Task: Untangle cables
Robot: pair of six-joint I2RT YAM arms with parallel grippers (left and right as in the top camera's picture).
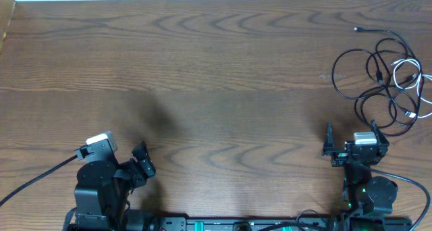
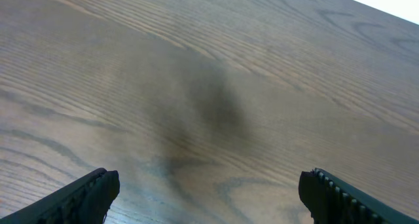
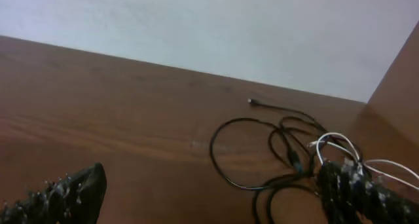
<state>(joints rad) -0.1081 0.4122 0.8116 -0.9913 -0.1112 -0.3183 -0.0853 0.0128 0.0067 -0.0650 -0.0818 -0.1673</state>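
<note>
The cables (image 1: 381,79) lie in a tangle at the far right of the table: several thin black cords in loose loops and one white cord (image 1: 413,79) among them. A black plug end (image 1: 357,30) trails toward the back. The tangle shows in the right wrist view (image 3: 288,152) too, ahead and to the right. My right gripper (image 1: 352,148) is open and empty just in front of the tangle; its fingers are wide apart in the right wrist view (image 3: 209,194). My left gripper (image 1: 143,165) is open and empty at the near left, over bare wood (image 2: 209,191).
The wooden table (image 1: 202,82) runs to a pale wall at the back. A raised wooden side edge (image 3: 399,73) stands at the right, close to the tangle. Thick black arm wires run off at the near left (image 1: 34,180) and near right (image 1: 405,179).
</note>
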